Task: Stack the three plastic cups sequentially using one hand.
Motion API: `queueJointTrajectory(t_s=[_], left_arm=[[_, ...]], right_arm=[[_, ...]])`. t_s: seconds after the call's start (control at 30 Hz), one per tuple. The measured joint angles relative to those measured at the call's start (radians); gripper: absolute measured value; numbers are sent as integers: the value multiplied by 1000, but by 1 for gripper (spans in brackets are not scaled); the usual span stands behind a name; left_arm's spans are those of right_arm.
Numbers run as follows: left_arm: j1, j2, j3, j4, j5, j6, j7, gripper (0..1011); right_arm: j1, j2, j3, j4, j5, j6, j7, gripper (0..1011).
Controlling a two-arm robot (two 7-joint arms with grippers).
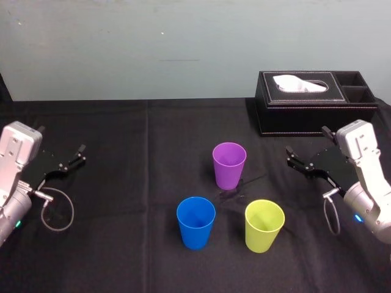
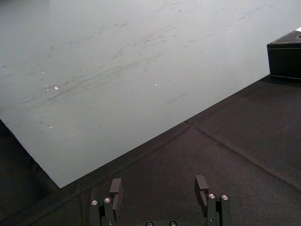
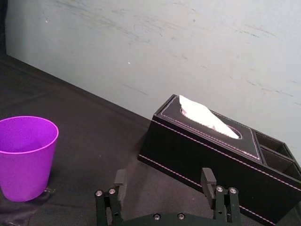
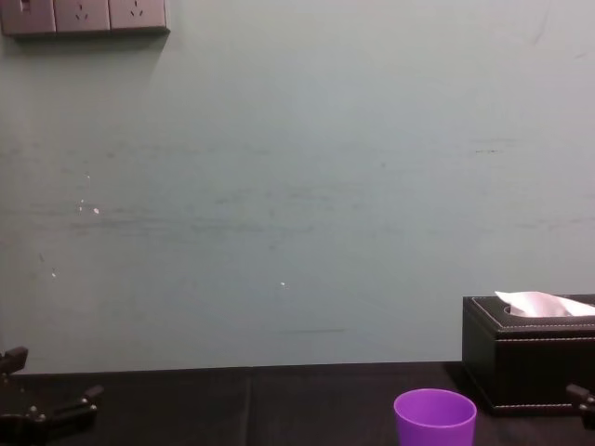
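Observation:
Three plastic cups stand upright and apart in the middle of the black table: the purple cup [image 1: 229, 165] farthest back, the blue cup [image 1: 196, 222] at the front left, the yellow-green cup [image 1: 264, 225] at the front right. The purple cup [image 3: 26, 156] also shows in the right wrist view and in the chest view [image 4: 434, 419]. My right gripper [image 1: 307, 151] hovers open and empty to the right of the purple cup; its fingers [image 3: 120, 182] hold nothing. My left gripper [image 1: 63, 155] rests open and empty at the far left, well away from the cups.
A black leather tissue box [image 1: 313, 101] with a white tissue stands at the back right, just behind the right gripper. The black cloth [image 1: 122, 183] covers the table up to a pale wall. Free room lies between the left gripper and the cups.

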Motion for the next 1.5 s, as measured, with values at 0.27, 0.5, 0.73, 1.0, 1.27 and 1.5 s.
queueJointTrajectory(t_s=[0.27, 0.5, 0.73, 1.0, 1.27, 1.5], left_arm=[[0, 0, 0, 0, 0, 0, 0, 1010], [0, 0, 0, 0, 0, 0, 0, 1010], [0, 0, 0, 0, 0, 0, 0, 1010], [0, 0, 0, 0, 0, 0, 0, 1010], [0, 0, 0, 0, 0, 0, 0, 1010], [0, 0, 0, 0, 0, 0, 0, 1010]], right_arm=[[-33, 10, 39, -51, 33, 8, 54, 1000], [-95, 47, 96, -121, 106, -15, 126, 1000], [-179, 96, 160, -197, 197, -42, 218, 1000], [-283, 164, 226, -271, 293, -82, 349, 1000], [-365, 216, 276, -304, 359, -121, 476, 1000], [-419, 247, 307, -309, 379, -152, 565, 1000]])
